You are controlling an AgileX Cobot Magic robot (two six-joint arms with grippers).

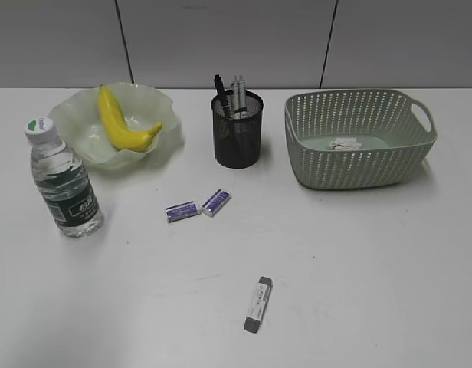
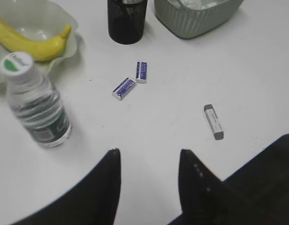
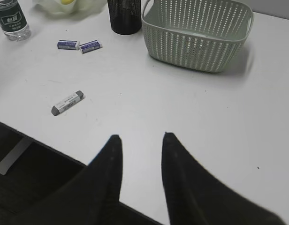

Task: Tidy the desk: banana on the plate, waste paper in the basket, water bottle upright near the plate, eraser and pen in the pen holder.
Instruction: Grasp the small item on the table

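Note:
The banana (image 1: 125,123) lies in the plate (image 1: 83,134). Left of the plate stands the water bottle (image 1: 63,180), upright. Pens (image 1: 236,92) stick out of the pen holder (image 1: 237,134). The waste paper (image 1: 345,143) lies in the basket (image 1: 351,169). Two white-and-purple erasers (image 1: 182,211) (image 1: 216,202) and a grey eraser (image 1: 258,303) lie loose on the desk (image 1: 358,261). My left gripper (image 2: 149,152) hovers open and empty over the desk, short of the erasers (image 2: 124,88). My right gripper (image 3: 142,137) is open and empty near the front edge, right of the grey eraser (image 3: 67,103).
The desk's front edge (image 3: 46,143) runs just left of my right gripper, with dark floor below it. A grey panelled wall (image 1: 221,38) stands behind the desk. Neither arm shows in the exterior view.

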